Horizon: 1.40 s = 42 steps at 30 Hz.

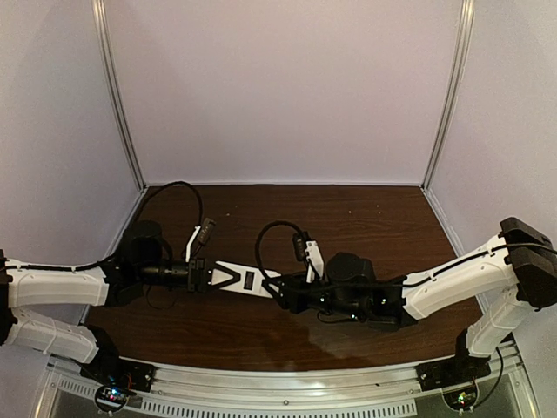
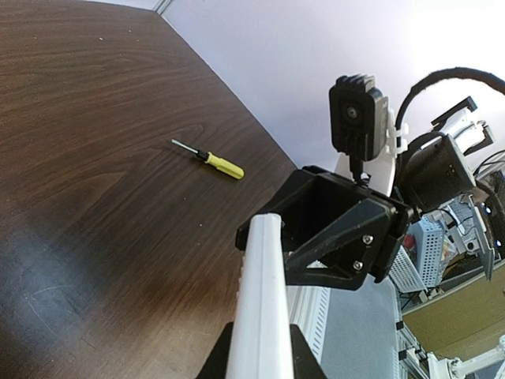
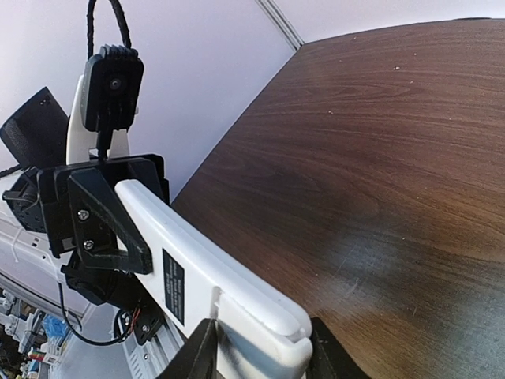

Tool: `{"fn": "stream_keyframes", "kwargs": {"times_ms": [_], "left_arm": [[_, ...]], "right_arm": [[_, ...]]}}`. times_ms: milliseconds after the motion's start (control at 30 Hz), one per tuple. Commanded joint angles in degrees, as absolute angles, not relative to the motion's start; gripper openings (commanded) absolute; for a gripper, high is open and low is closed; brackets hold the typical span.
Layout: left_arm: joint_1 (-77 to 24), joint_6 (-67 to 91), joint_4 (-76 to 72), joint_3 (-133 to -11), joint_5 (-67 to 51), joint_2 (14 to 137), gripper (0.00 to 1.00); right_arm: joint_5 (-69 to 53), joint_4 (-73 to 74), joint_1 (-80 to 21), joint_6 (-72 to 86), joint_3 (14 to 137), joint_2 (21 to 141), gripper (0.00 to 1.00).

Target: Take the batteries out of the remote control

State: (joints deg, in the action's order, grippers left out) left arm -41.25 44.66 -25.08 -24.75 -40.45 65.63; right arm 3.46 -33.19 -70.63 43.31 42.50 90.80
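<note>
The flat white rectangular remote control (image 1: 246, 280) bridges the left gripper (image 1: 209, 275) and right gripper (image 1: 277, 289), the left clamped on one end, the right open around the other; one must hold firm while the other seeks the unseen batteries.

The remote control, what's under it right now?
The wooden table lies below the remote control, held at one end by the left gripper. Its underside is hidden in every view.
</note>
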Motion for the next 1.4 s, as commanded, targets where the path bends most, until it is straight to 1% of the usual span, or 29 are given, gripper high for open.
{"fn": "stream_keyframes", "kwargs": {"times_ms": [0,433,700,867,967,1367], "left_arm": [[-41.64,45.01,-26.33,-24.96,-39.34,64.66,0.0],[-41.58,44.57,-25.77,-25.14,-38.94,64.62,0.0],[-41.57,44.25,-25.06,-25.25,-38.44,64.43,0.0],[-41.48,44.09,-24.87,-25.32,-38.23,64.44,0.0],[-41.4,44.08,-24.79,-25.31,-38.08,64.5,0.0],[-41.31,43.83,-24.35,-25.38,-37.62,64.45,0.0]], "right_arm": [[3.19,-32.19,-70.82,41.4,41.54,91.78,0.42],[5.76,-29.81,-70.84,40.96,42.7,92.28,0.43],[7.79,-27.67,-70.8,40.56,42.85,91.81,0.37],[7.85,-27.84,-70.84,40.44,42.45,91.51,0.31],[7.24,-28.2,-70.83,40.36,42.45,91.73,0.26],[6.7,-28.92,-70.79,40.34,41.86,91.66,0.14]]}}
